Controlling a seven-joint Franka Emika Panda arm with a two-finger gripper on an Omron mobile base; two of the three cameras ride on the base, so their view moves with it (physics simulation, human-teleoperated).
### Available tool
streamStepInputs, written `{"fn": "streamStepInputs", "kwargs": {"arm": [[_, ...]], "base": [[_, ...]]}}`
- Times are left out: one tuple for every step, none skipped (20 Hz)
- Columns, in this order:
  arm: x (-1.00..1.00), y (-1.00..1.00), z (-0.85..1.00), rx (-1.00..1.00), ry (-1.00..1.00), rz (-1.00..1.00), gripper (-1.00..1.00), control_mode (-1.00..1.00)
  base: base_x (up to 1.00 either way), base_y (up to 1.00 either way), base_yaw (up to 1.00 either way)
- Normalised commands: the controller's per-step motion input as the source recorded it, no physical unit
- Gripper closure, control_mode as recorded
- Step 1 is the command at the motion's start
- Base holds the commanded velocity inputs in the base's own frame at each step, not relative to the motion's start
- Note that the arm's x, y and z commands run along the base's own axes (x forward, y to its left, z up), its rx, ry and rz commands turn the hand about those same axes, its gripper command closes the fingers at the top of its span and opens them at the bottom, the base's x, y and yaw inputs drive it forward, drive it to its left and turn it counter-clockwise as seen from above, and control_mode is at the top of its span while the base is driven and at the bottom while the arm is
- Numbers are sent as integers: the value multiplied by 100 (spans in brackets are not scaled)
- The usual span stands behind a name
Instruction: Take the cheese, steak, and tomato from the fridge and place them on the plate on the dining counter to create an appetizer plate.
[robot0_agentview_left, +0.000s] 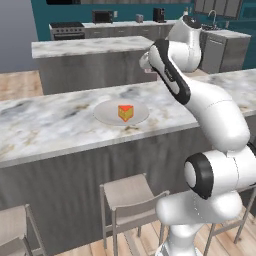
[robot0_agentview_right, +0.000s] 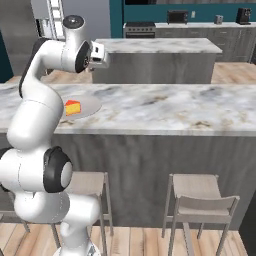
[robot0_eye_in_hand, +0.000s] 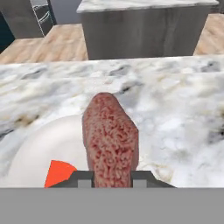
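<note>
- Your steak (robot0_eye_in_hand: 111, 139), a reddish-brown slab, sticks out from the hand, above the dining counter (robot0_eye_in_hand: 175, 113).
- Below-left, the orange cheese (robot0_eye_in_hand: 58, 173) sits on the white plate (robot0_eye_in_hand: 43, 148).

Steak (robot0_eye_in_hand: 110, 140) clamped in the tool (robot0_eye_in_hand: 113, 178), above the marble desk (robot0_eye_in_hand: 175, 109).

Held upright between the two dark fingertips (robot0_eye_in_hand: 83, 178), reddish-brown grain facing the camera, long side reaching up the view. Below and left, the white plate (robot0_eye_in_hand: 48, 148) resting on the desk, with an orange corner of the cheese (robot0_eye_in_hand: 59, 171) showing on it, just beside the left fingertip. Further off, a second marble-topped island (robot0_eye_in_hand: 144, 26) across a strip of wooden floor (robot0_eye_in_hand: 57, 43).
</note>
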Motion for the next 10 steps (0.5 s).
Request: {"fn": "streamStepInputs", "kwargs": {"arm": [[0, 14, -46, 0, 17, 10, 100, -100], [0, 10, -53, 0, 10, 10, 100, -100], [0, 7, -56, 0, 4, 9, 100, -100], [0, 7, -58, 0, 0, 9, 100, -100], [0, 9, -56, 0, 0, 8, 100, -100], [0, 10, -55, 0, 0, 8, 100, -100], [0, 11, -51, 0, 0, 7, 100, -100], [0, 14, -47, 0, 0, 7, 100, -100], [0, 17, -45, 0, -2, 6, 100, -100], [0, 17, -45, 0, -3, 5, 100, -100]], "base": [[0, 0, 0], [0, 0, 0], [0, 0, 0], [0, 0, 0], [0, 0, 0], [0, 0, 0], [0, 0, 0], [0, 0, 0], [0, 0, 0], [0, 0, 0]]}}
